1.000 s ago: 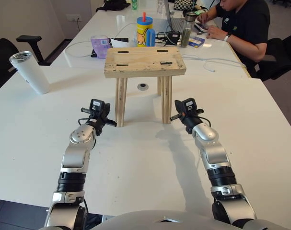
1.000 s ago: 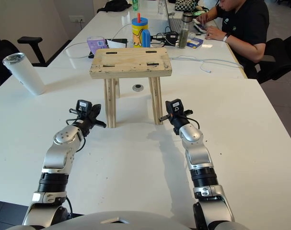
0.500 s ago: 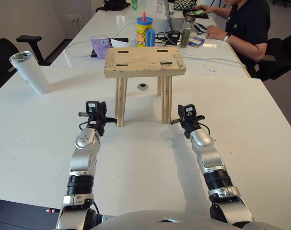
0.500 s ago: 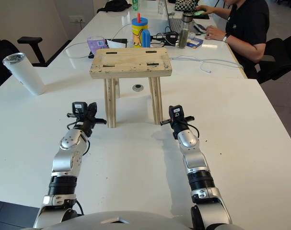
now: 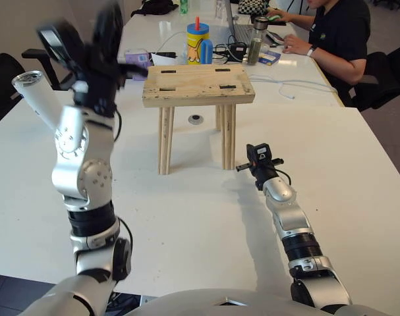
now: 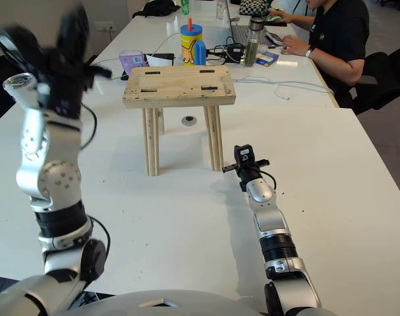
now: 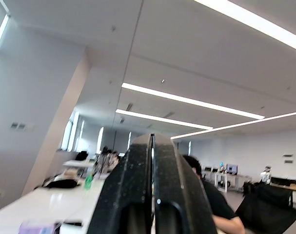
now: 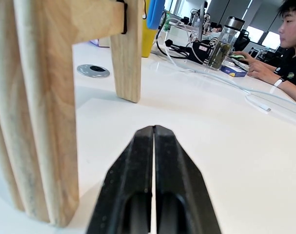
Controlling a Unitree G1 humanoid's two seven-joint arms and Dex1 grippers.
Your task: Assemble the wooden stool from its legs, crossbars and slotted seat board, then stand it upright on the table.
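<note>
On the white surface (image 5: 186, 217) in front of me, the stool (image 5: 198, 96) stands upright on its legs (image 5: 165, 141), with the slotted seat board (image 6: 180, 85) on top and level. From this I judge the task as done, or very close to it. I cannot check from here whether every joint sits tight.

My right hand (image 8: 153, 135) hovers low over the surface, just beside the front leg (image 8: 45, 122) on the right side and not touching it. Its two fingers are pressed together and there is nothing between them. I think this is a sensible place for it: near enough to steady the leg if the stool rocks, but not pushing it.

My left hand (image 7: 152, 146) is high in the air, above the seat board and off to the left, and its wrist camera looks at the ceiling. Its fingers lie flat on each other and carry nothing. I read this as a clearing pose, well apart from the stool, so the arm cannot knock it. The white tumbler (image 5: 36, 95) stands close behind this arm, so a careless way down could tip it
</note>
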